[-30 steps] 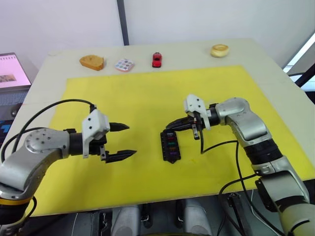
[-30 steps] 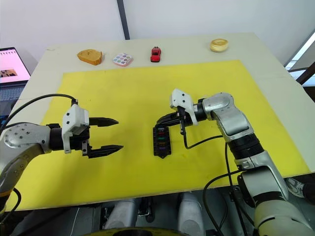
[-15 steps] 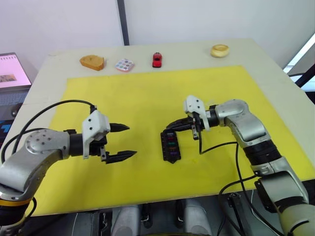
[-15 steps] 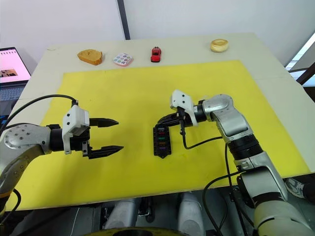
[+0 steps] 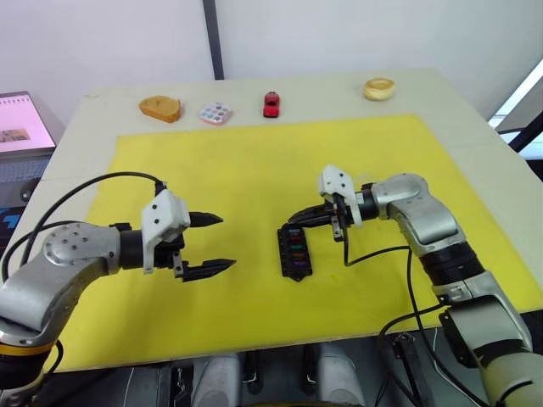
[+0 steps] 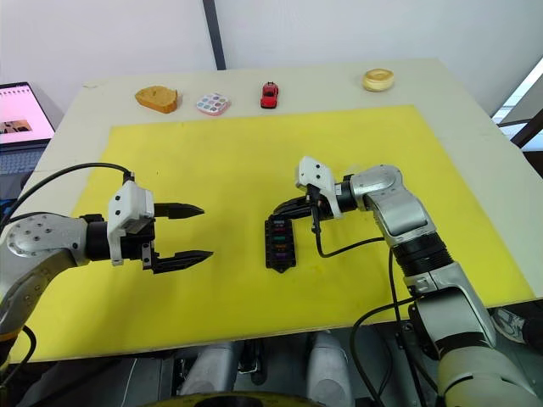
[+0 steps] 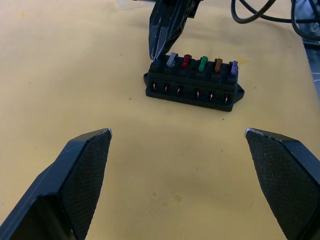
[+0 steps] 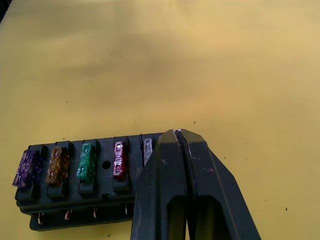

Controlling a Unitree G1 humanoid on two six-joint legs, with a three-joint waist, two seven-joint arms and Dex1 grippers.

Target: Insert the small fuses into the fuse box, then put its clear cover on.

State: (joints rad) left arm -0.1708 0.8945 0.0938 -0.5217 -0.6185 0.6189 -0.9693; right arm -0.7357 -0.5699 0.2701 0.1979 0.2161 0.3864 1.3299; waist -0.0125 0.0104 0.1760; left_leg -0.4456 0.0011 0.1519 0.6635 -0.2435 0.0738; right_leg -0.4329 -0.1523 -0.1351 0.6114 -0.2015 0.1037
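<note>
Presently we find the fuse box (image 5: 294,251) lying on the yellow mat (image 5: 254,153) of the worktop, its long axis running away from the robot. Six small fuses (image 7: 202,63) stand seated in its row. Our right tool (image 5: 293,219), fingers pressed together on what looks like a blue fuse at the box's far end, is touching it. Our left tool (image 5: 209,245) hangs well to the box's left, fingers apart and empty. We judge the right arm nearer for pressing the last fuse home.
</note>
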